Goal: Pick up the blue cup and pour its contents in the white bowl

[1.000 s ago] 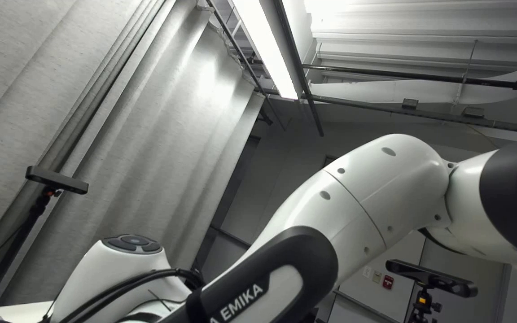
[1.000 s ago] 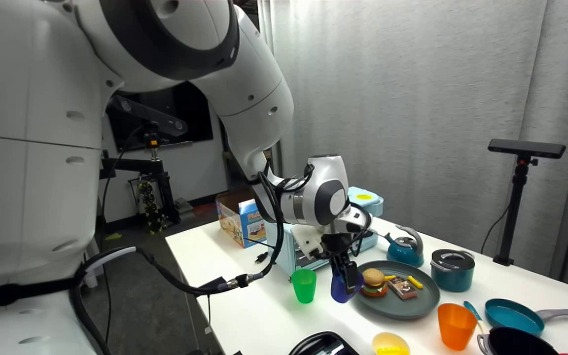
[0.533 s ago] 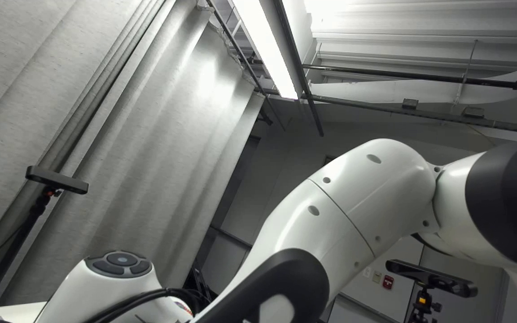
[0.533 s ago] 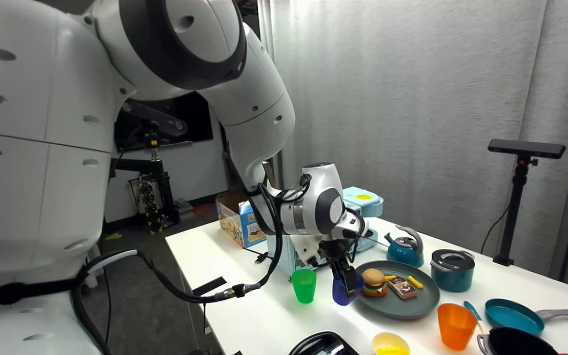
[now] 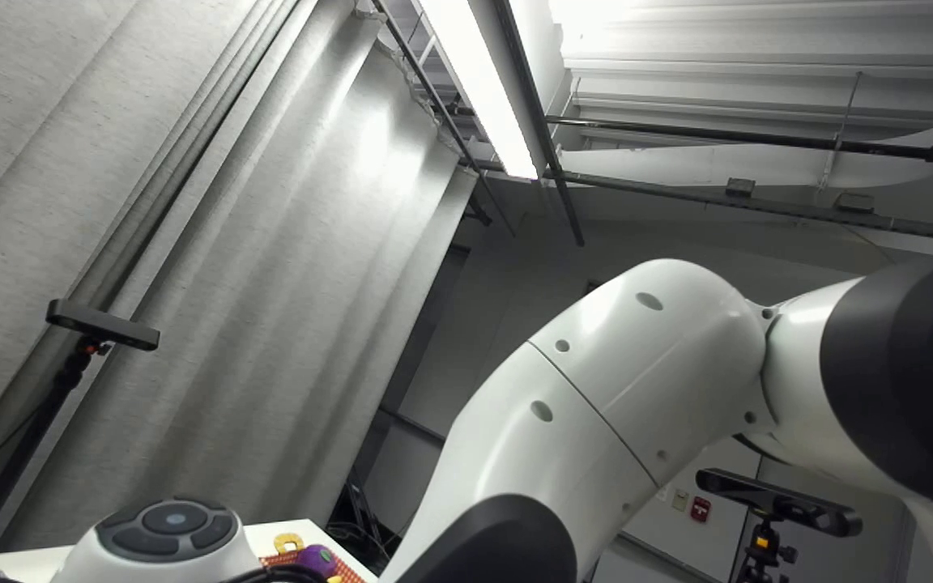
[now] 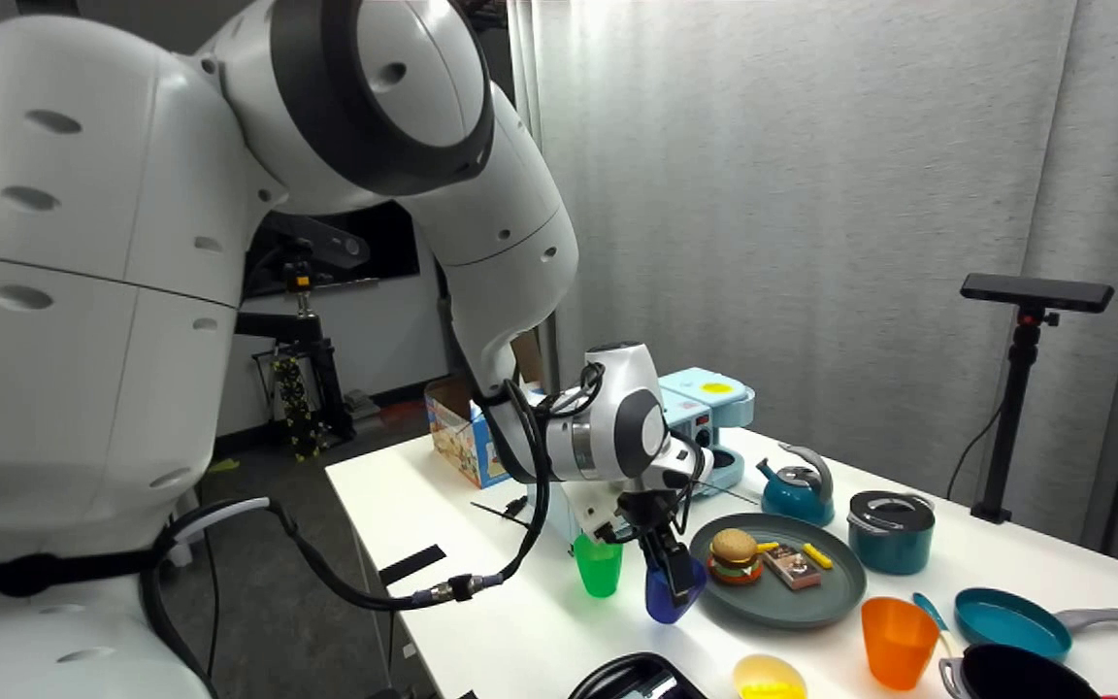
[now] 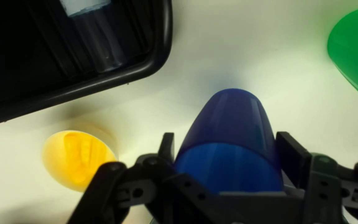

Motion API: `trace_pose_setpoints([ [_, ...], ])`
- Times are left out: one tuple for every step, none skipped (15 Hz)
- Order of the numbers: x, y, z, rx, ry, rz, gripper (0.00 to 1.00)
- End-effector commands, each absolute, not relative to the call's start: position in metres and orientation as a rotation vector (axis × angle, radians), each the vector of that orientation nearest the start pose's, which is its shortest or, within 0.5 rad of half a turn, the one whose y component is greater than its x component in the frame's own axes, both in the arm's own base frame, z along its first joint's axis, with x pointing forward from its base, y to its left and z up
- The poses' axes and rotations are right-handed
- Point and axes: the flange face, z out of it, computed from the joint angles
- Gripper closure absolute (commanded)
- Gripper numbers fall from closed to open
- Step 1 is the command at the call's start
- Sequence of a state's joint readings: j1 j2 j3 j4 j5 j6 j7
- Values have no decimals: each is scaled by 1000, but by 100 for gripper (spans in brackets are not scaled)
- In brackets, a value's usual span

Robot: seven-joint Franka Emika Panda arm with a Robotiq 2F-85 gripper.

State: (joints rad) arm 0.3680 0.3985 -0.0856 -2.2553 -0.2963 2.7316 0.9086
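Blue cup (image 7: 228, 149) has shifted lower and a little left in an exterior view over the past second, carried by a robot gripper (image 7: 224, 141) whose two fingers (image 7: 291, 155) are clamped on it, one at each side. The robot arm (image 6: 515, 233) has sunk with it in both exterior views, baring more of a light-blue toy machine (image 6: 734, 413) near the middle of the frame. In an exterior view, a purple toy (image 5: 315, 559) and a yellow ring (image 5: 288, 541) now show at the bottom edge, left of center, where the arm stood in the way a second ago.

In the wrist view, the cup sits just right of center, its long axis running nearly straight up and down the frame: narrow base toward the top, wide mouth toward the bottom. In an exterior view it appears tilted at the lower center, a finger crossing in front of it, between a green cup (image 6: 601, 568) to the left and a gray plate (image 6: 777, 610) to the right. Whether its base touches the white table (image 6: 540, 646) cannot be told.

The cup tapers smoothly, glossy and dark violet-blue outside with pale streaks of reflected light, brighter blue inside below the curved rim. The rest of its interior is hidden behind the gripper.
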Motion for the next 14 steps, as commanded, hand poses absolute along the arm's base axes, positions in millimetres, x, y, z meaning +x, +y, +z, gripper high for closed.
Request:
trace_pose_setpoints([
  [520,166,180,-3215,550,-288,44],
  [519,166,176,-3229,543,-293,44],
  [518,168,172,-3244,533,-297,44],
  [517,169,169,-3258,527,-303,44],
  [517,170,167,-3271,522,-311,44],
  [516,171,164,-3281,517,-315,44],
  [516,172,162,-3288,517,-319,44],
  [516,173,163,-3291,516,-327,44],
  [516,173,162,-3292,520,-333,39],
  [516,174,162,-3293,521,-338,12],
  [516,174,162,-3293,524,-342,6],
  [515,175,161,-3295,522,-341,0],
  [514,175,160,-3299,519,-341,0],
  [514,176,160,-3301,517,-340,0],
])
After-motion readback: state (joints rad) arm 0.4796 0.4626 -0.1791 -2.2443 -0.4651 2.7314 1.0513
